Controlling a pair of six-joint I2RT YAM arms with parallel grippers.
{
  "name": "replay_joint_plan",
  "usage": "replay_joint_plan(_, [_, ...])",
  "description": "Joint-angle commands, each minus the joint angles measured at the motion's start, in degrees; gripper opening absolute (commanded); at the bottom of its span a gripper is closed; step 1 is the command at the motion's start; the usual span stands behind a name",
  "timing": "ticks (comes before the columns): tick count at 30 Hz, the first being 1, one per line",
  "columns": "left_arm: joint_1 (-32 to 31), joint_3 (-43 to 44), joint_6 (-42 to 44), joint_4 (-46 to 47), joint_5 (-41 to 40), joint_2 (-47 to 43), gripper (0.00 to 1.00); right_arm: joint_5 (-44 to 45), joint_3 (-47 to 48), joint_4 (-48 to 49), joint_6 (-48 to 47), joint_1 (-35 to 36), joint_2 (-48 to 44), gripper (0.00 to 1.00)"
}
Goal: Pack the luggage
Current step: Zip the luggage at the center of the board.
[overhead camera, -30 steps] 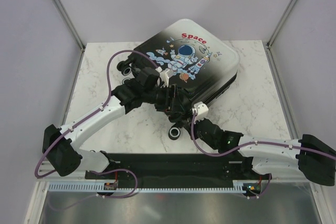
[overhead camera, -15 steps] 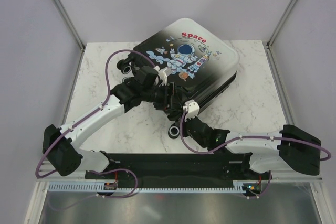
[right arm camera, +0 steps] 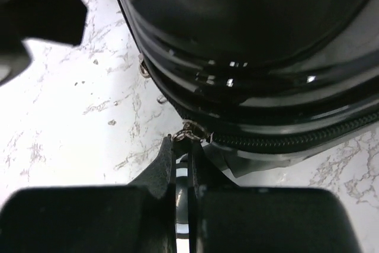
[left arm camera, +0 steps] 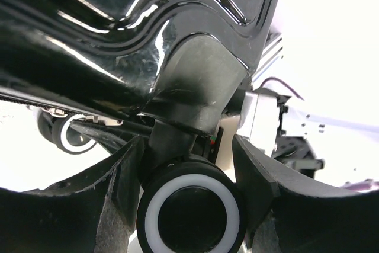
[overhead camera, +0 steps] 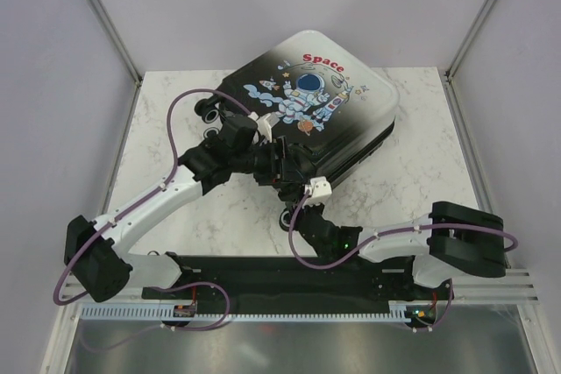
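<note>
The luggage (overhead camera: pixel 326 94) lies flat on the marble table with its astronaut print facing up, and its black underside fills the wrist views. My left gripper (overhead camera: pixel 277 160) sits at the luggage's near-left corner. Its fingers (left arm camera: pixel 121 197) are closed around a black wheel with a white ring (left arm camera: pixel 192 211). My right gripper (overhead camera: pixel 288 202) is at the near edge of the luggage (right arm camera: pixel 249 34). There it is shut on the small metal zipper pull (right arm camera: pixel 189 131) at the end of the zipper track (right arm camera: pixel 284 140).
Another wheel (overhead camera: pixel 289 217) sticks out near the right gripper, and two more (overhead camera: pixel 209 112) show at the luggage's left end. The left arm's purple cable (overhead camera: pixel 180 129) loops above the table (overhead camera: pixel 175 216). Grey walls and metal posts enclose three sides.
The right arm has swung its elbow and shoulder leftwards, and its gripper has slid a little left along the luggage's near edge with the zipper pull. The left arm has shifted only slightly.
</note>
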Motion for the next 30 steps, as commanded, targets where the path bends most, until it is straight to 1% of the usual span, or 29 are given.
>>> replay_joint_plan(1, [-1.09, 0.53, -7.15, 24.15, 1.15, -2.14, 0.02, -3.89, 4.41, 18.64, -7.21, 6.53, 2.37, 0.00])
replay_joint_plan(7, [-1.09, -0.44, -7.41, 24.94, 1.06, -3.11, 0.02, -2.91, 5.90, 27.96, -7.74, 8.20, 10.19, 0.01])
replay_joint_plan(10, [-1.09, -0.70, -7.59, 24.94, 1.06, -3.55, 0.02, -2.73, 7.83, 30.52, -7.82, 8.82, 13.97, 0.03])
replay_joint_plan(13, [-1.09, -1.58, -8.29, 25.03, 0.71, -4.34, 0.02, -2.30, 10.20, 30.79, -9.31, 9.34, 16.80, 0.04])
replay_joint_plan(20, [-1.09, -2.55, -9.61, 25.73, 0.18, -5.13, 0.02, -0.98, 15.21, 31.67, -12.92, 9.61, 23.04, 0.03])
replay_joint_plan(22, [-1.09, -2.64, -9.78, 25.82, -0.08, -5.31, 0.02, -1.50, 15.83, 31.85, -13.27, 9.61, 24.10, 0.04])
replay_joint_plan(23, [-1.17, -2.64, -9.78, 25.99, -0.17, -5.40, 0.02, -1.68, 16.01, 31.85, -13.36, 9.70, 24.10, 0.07])
replay_joint_plan(24, [-1.09, -2.64, -9.70, 26.00, -0.26, -5.57, 0.02, -1.85, 15.75, 31.76, -13.19, 9.61, 23.31, 0.12])
replay_joint_plan(25, [-1.09, -2.55, -9.70, 26.00, -0.34, -5.57, 0.02, -1.86, 15.40, 31.24, -13.01, 9.70, 22.52, 0.28])
replay_joint_plan(27, [-1.09, -2.29, -9.61, 26.00, -0.35, -5.57, 0.02, -1.77, 13.29, 29.66, -12.31, 9.70, 18.76, 0.40])
replay_joint_plan(28, [-1.09, -2.37, -9.52, 25.91, -0.78, -5.66, 0.02, -1.85, 12.50, 26.78, -11.87, 9.70, 16.91, 0.49])
replay_joint_plan(29, [-1.09, -2.46, -9.43, 25.65, -1.13, -5.84, 0.02, -1.33, 10.66, 24.58, -11.35, 9.70, 15.06, 0.52])
replay_joint_plan(30, [-1.00, -2.46, -9.00, 25.38, -1.75, -6.01, 0.02, -1.07, 9.78, 22.03, -9.25, 9.70, 10.78, 0.54])
